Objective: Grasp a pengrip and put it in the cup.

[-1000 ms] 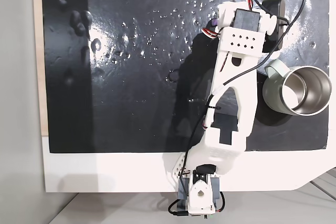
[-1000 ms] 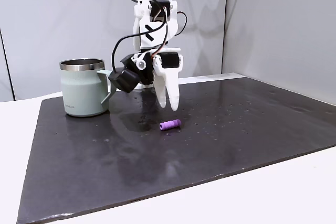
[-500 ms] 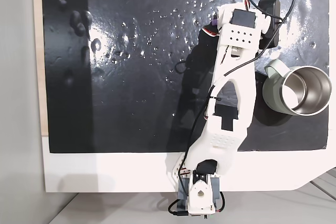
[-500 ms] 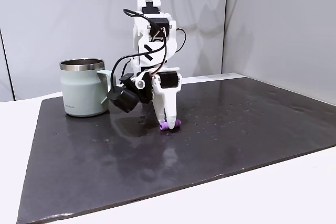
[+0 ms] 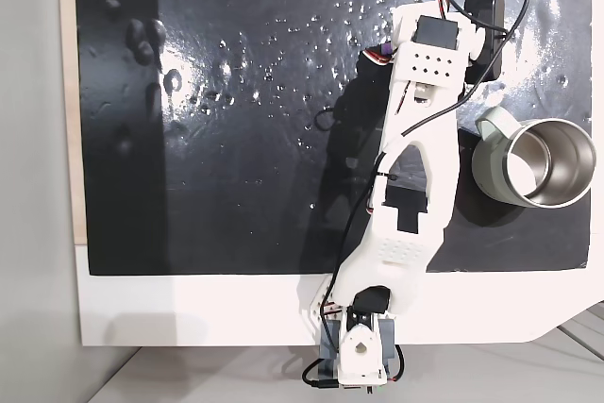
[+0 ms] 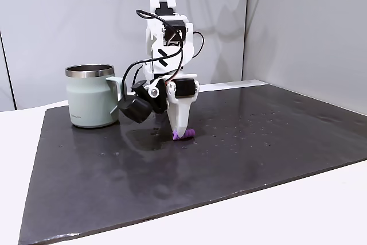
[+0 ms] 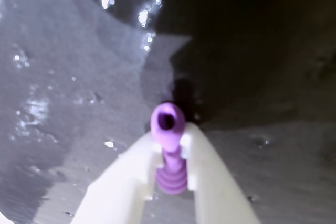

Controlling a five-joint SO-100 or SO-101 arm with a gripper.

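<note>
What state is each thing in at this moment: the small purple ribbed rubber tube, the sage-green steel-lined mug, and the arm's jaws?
Small purple ribbed rubber tube: lying on the dark mat, pinched between the two white fingers, not lifted.
Pale sage-green mug with shiny steel inside: upright on the mat, nothing visible inside from above.
Gripper: lowered to the mat, jaws shut on the tube.
Dark mat: flat, glossy, speckled with small spots.

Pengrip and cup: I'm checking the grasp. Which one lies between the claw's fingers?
The pengrip, the tiny purple tube pinched by the claw; the sage-green cup stands apart.
</note>
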